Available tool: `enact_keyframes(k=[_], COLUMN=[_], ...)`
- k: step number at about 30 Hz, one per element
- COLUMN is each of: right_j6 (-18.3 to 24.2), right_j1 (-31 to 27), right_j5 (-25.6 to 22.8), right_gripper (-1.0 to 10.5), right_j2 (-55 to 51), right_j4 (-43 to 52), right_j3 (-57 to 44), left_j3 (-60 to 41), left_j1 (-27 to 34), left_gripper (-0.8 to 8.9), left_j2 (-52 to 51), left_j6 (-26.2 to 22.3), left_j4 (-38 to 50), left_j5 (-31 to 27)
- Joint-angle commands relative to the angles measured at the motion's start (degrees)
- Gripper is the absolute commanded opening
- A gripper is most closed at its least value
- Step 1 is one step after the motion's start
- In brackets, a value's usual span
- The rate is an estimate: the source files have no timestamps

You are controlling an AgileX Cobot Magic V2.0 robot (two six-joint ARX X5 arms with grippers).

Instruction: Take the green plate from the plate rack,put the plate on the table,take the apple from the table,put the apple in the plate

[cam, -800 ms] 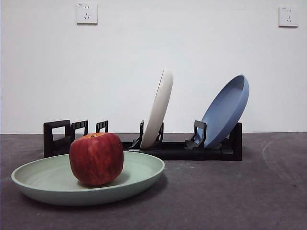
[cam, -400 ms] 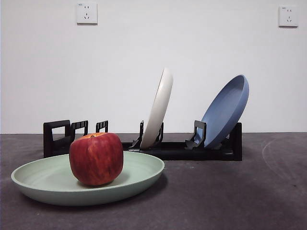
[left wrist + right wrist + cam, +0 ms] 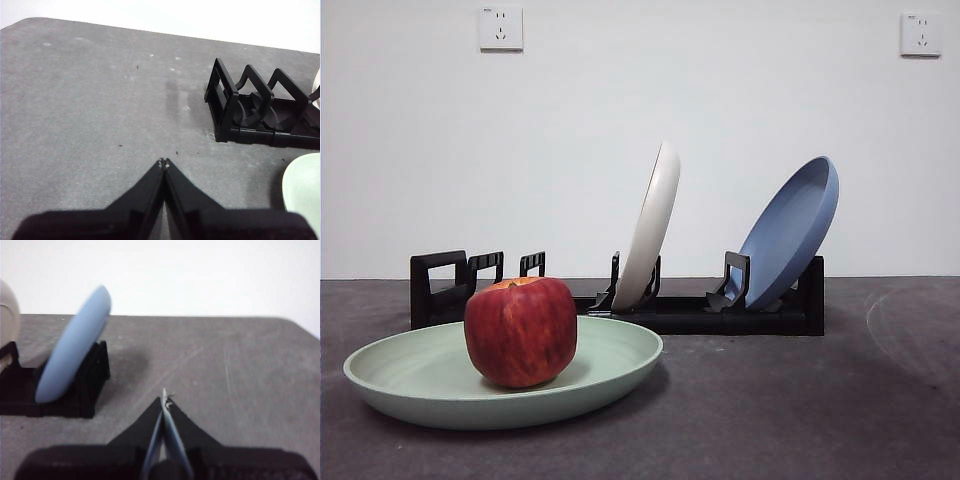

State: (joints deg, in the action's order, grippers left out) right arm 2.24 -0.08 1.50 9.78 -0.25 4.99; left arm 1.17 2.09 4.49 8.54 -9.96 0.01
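The apple sits inside the green plate near the bench's front-left corner, both grippers clear, jaws pressed together.

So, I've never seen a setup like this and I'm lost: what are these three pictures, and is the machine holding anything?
It is a two-armed robot at a table. One picture looks level across the table: the apple sits in the green plate, with a cream plate and a blue plate leaning in the plate rack behind. The other two come from cameras on the wrists. The left gripper and right gripper are both shut and hold nothing.
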Motion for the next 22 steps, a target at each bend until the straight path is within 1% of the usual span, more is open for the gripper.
enact_keyframes(k=[1, 5, 12, 22], right_j6=[-3.5, -3.7, -3.3, -2.2], right_j1=[-0.2, -0.2, -0.3, -0.3], right_j5=[-0.2, -0.2, -1.3, -1.3], right_gripper=[0.0, 0.0, 0.0, 0.0], right_j2=[-1.1, -3.1, -8.4, -9.3], right_j4=[0.3, 0.1, -10.8, -10.5], right_j3=[-1.9, -4.2, -4.2, -4.2], left_j3=[-0.6, -0.6, -0.6, -0.6], left_j1=[0.2, 0.2, 0.2, 0.2], left_gripper=[-0.03, -0.03, -0.03, -0.03], left_j2=[0.0, 0.0, 0.1, 0.4], left_j6=[-0.9, -0.9, -0.9, -0.9], left_j4=[0.5, 0.5, 0.5, 0.5], left_j5=[0.2, 0.2, 0.2, 0.2])
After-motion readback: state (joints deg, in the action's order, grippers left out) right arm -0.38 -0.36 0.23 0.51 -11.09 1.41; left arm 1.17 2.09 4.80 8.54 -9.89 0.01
